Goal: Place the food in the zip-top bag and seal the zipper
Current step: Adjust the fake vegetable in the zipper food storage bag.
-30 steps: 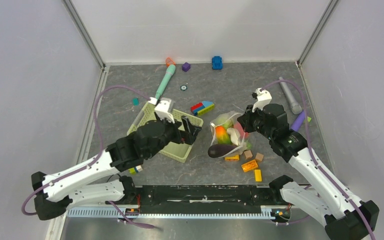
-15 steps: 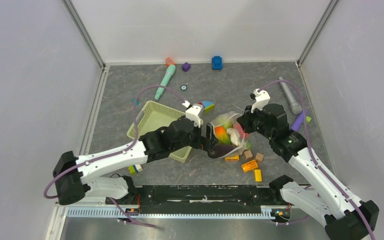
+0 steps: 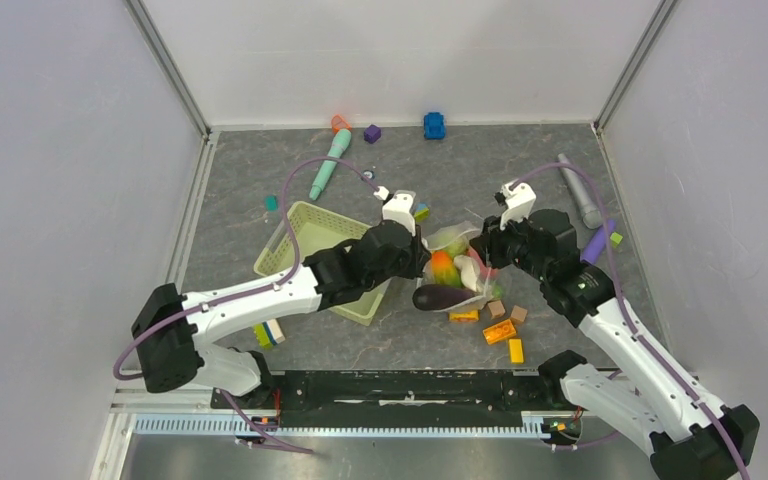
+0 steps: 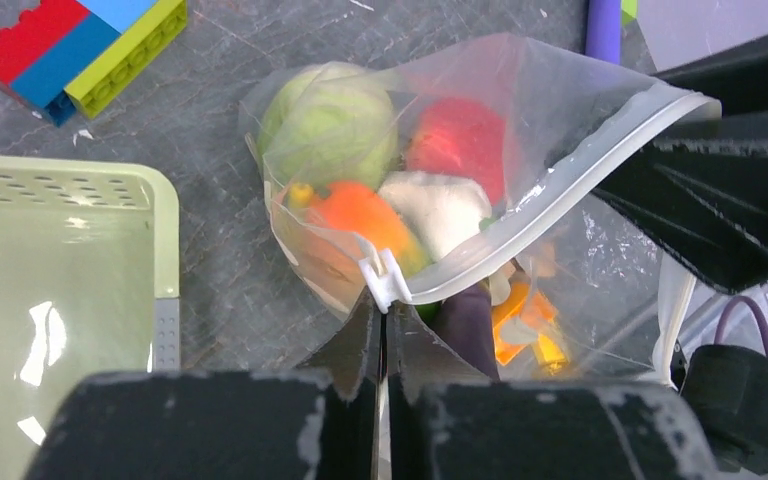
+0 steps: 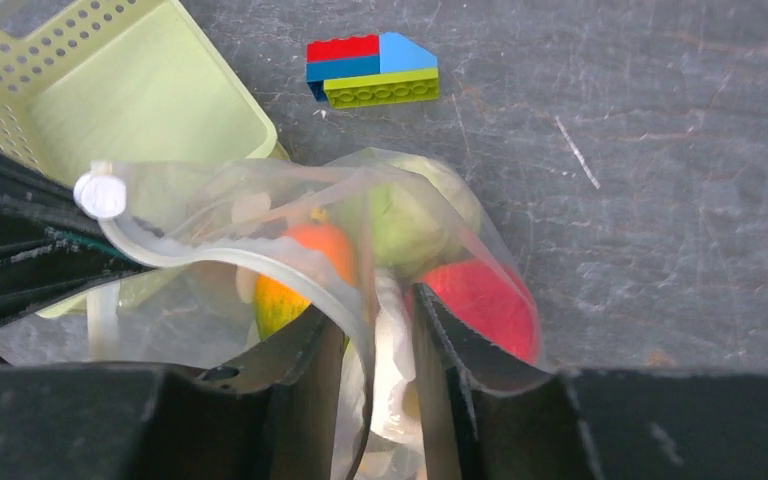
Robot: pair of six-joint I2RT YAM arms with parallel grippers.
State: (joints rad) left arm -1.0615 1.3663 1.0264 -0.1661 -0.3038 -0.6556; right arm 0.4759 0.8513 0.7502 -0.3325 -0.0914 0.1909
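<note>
Sitting near the middle of the table [image 3: 440,170], the zip-top bag [image 3: 457,240] bulges with food. The cabbage [image 4: 330,120], the tomato [image 4: 460,135], the mango [image 4: 360,215] and a white piece [image 4: 435,205] press against its clear film. The eggplant [image 3: 442,297] shows dark at the bag's near edge; whether it is fully inside cannot be told.

The zipper [image 4: 560,185] runs as a whitish strip along the raised mouth, slung between the two arms. The left gripper [image 4: 380,320] is clenched on the bag's corner, just under the small white tab [image 4: 385,280] at the zipper's end. The right gripper [image 5: 375,340] stands further along the strip with its jaws parted a little. The strip passes through the gap, and no pinch shows there.

Just left of the bag lies the pale green basket [image 3: 305,235], its right rim under the left arm. A red, blue and green block stack [image 5: 372,68] sits just beyond the bag, near the left wrist. Orange, yellow and tan blocks [image 3: 500,328] crowd the bag's near right edge.

Bare grey table shows beyond the bag toward the back wall. There a teal stick [image 3: 328,165] lies to the left and a grey cylinder [image 3: 580,190] to the right, both well apart from the bag. The right forearm runs near the table's right edge. The left forearm crosses the basket, reaching in over the left edge.
</note>
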